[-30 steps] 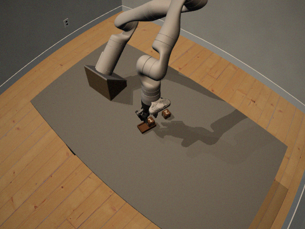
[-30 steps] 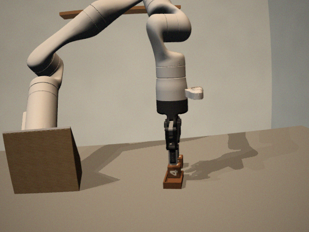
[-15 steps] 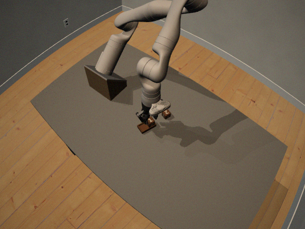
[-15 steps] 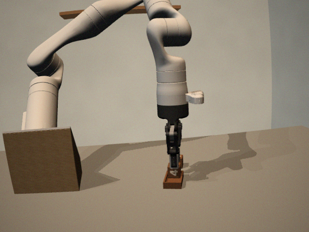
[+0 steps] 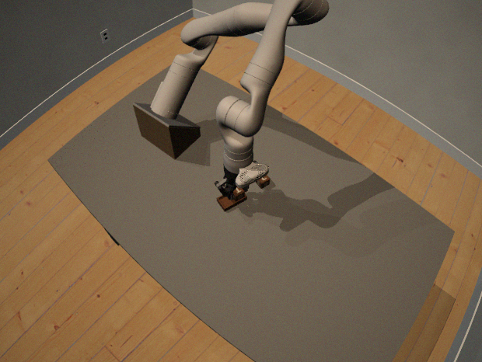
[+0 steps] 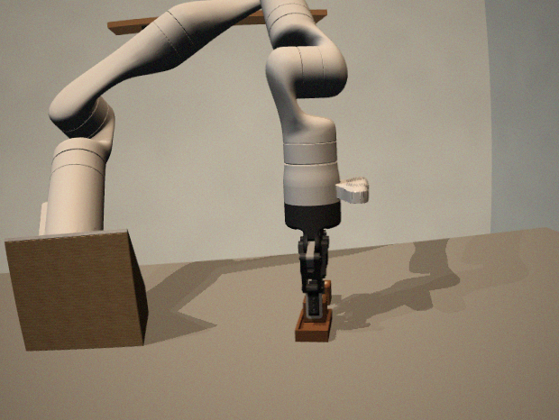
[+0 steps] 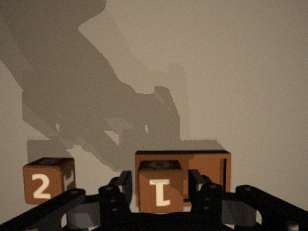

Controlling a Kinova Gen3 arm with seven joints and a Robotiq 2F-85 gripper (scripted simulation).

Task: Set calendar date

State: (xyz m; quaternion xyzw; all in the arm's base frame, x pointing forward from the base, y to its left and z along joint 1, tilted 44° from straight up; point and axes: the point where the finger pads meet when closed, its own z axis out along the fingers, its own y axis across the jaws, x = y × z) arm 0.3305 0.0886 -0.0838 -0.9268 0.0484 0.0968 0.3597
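From above, down beside the tray cube [image 5: 239,194] [image 7: 161,193] in the tray [image 5: 225,204] [image 6: 311,334] [image 7: 211,169], away from the loose cube [image 5: 263,182] [image 6: 327,291] [image 7: 39,184]; from the exterior, with the tool [image 5: 234,190] [image 6: 313,309] [image 7: 160,182] low; at the wrist, partway open astride a probably light, stiff block, best gripped squarely by opposite side faces.

a grey mat [image 5: 249,248] on plank flooring [image 5: 74,283], a socket [image 5: 104,36] on the wall
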